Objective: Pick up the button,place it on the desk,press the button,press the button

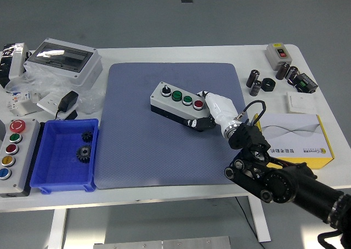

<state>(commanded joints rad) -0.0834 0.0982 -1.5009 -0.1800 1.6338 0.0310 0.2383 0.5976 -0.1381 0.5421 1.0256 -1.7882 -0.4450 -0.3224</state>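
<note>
Bright, even, diffuse light from overhead. Soft, short shadows only: a faint one beneath the grey four-button control box (180,105) on the blue-grey textured mat (131,150), another under the white table's (181,194) near edge. Mild glare on the glossy white shell of the right hand (218,111) and on the clear lid of the grey plastic enclosure (64,59). Sharp at centre, slightly softer toward the corners. Slight wide-angle bowing along the table edges. No motion blur.

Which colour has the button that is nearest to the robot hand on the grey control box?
Red, seen in the head view, beside the right hand.
</note>
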